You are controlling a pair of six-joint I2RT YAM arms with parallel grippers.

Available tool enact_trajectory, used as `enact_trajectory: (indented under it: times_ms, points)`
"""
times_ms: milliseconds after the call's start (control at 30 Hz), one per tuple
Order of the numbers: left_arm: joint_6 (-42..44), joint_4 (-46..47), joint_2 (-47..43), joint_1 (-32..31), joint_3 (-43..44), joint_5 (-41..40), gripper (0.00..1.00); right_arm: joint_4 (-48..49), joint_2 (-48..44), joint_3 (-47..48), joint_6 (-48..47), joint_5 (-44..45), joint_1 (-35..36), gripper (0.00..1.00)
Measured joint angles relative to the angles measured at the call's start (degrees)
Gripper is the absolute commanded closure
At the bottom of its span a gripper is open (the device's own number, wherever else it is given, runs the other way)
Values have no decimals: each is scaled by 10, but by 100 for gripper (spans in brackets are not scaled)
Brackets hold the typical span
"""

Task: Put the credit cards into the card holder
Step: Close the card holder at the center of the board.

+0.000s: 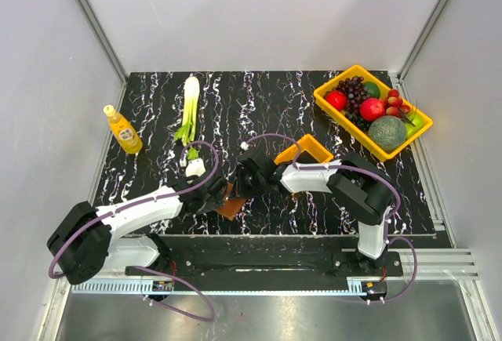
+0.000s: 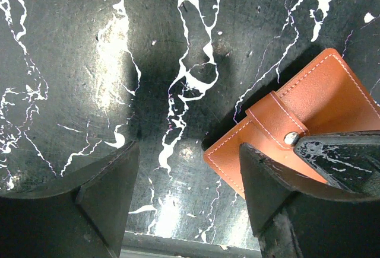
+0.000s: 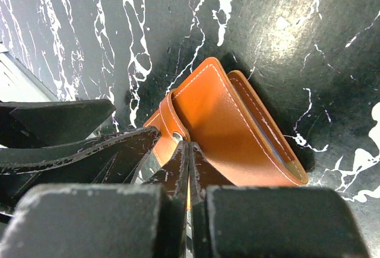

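The card holder (image 1: 231,206) is a brown stitched wallet with a snap strap (image 2: 279,118), lying near the table's front edge between my two grippers. My right gripper (image 3: 189,145) is shut, its tips at the strap's snap. A sliver of the wallet's leather shows between the jaws. The wallet's leaves gape slightly, and a thin grey-blue edge like a credit card (image 3: 270,142) shows between them. My left gripper (image 2: 189,148) stands open just left of the wallet (image 2: 332,92) with nothing between its fingers. Its right finger (image 2: 267,187) overlaps the wallet's near corner. No loose credit cards show.
A small orange bin (image 1: 314,149) sits behind the right arm. At the back right stands a yellow tray (image 1: 325,99) of fruit. A leek (image 1: 190,106), an orange bottle (image 1: 123,129) and a small white object (image 1: 194,168) are on the left. The table's front edge (image 2: 178,241) lies close below the left gripper.
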Motion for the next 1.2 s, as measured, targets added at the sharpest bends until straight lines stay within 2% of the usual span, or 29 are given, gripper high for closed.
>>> enact_trajectory:
  times_ms: [433,767,1033,1200]
  points:
    - [2,2,-6,0,-3,0,28,3,8,3,1,-15,-6,100]
    - [42,2,-134,7,-3,-12,23,3,9,3,1,-15,-6,100]
    - [85,37,-28,23,12,3,23,3,9,3,1,-15,-6,100]
    - [95,62,-18,23,11,18,23,3,9,3,1,-15,-6,100]
